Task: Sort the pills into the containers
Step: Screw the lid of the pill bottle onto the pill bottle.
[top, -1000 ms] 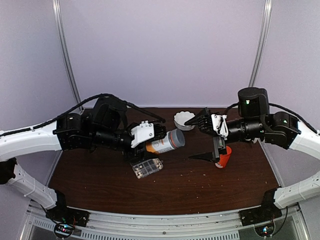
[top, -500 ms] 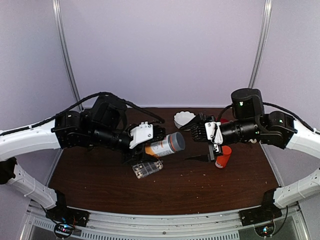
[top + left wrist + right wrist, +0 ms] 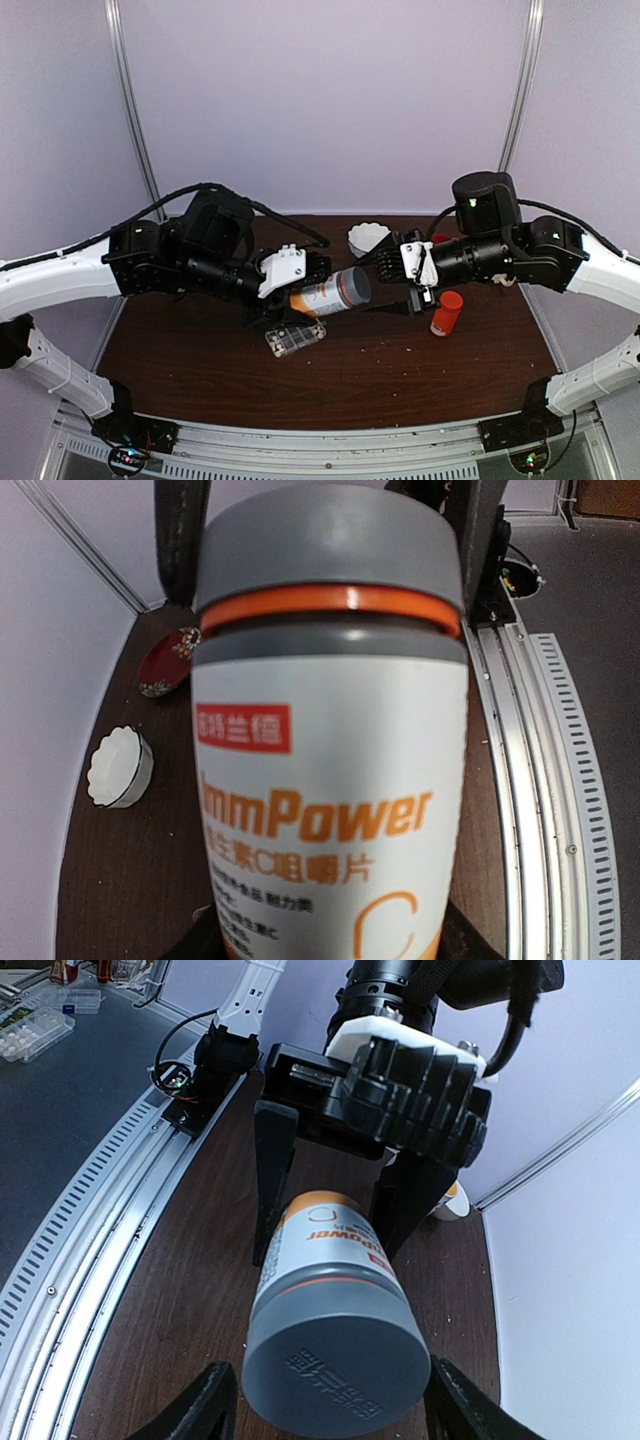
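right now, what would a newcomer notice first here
A large orange-and-white bottle with a grey cap hangs sideways over the middle of the dark brown table, clamped in the left gripper. The right gripper, fingers open, flanks its cap. A small clear plastic organizer box lies on the table near it, toward the arm bases.

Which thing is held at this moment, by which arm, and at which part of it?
The left gripper holds the bottle by its labelled body. The jaws of the right gripper flank its grey cap; whether they grip it cannot be told.

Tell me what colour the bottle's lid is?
Grey lid, orange ring beneath, on the bottle; best in left wrist view.
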Controlling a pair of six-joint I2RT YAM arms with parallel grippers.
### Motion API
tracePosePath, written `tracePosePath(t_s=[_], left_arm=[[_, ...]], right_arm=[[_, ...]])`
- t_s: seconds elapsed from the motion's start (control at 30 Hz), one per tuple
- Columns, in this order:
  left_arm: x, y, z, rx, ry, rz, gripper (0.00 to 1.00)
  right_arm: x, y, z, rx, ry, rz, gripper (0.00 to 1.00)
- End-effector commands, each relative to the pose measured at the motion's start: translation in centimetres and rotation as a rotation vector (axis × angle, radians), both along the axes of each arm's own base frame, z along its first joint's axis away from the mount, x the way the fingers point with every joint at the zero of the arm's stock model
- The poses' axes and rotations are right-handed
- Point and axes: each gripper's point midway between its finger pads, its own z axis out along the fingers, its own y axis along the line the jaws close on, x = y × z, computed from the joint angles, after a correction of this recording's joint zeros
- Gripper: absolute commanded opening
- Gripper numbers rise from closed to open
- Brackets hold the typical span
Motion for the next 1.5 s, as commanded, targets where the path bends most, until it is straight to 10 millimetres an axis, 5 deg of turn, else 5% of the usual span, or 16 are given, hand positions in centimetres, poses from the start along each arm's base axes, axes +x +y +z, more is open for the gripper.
tracePosePath(t_s=[0.0,0.5,0.63,1.1,1.27,1.47], left_arm=[[0.1,-0.5,2.1,-0.051,-0.021,-0.015,0.0],[0.5,-0.4,1.8,-0.036,-0.038,-0.006,0.0],[0.9,-0.3,1.7,-0.027,-0.055,0.017,0.0],[2.3,-0.4,1.6,-0.015,-0.095,0.073,0.0],[2.4,-0.5,1.8,-0.021,-0.098,0.077,0.0],[1.4,-0.7,2.4,-0.051,-0.077,0.03,0.0]], right_arm=[[-0.4,0.3,1.4,0.029,0.005,0.015,0.67],[-0.3,0.9,1.7,0.034,0.079,-0.004,0.46],[-0.2,1.1,2.7,0.063,0.223,-0.072,0.5],[1.0,0.0,4.0,0.269,0.769,-0.484,0.38],[0.0,-0.4,3.5,0.228,0.752,-0.481,0.72],[-1.1,-2.6,3.6,0.199,0.386,-0.339,0.96]])
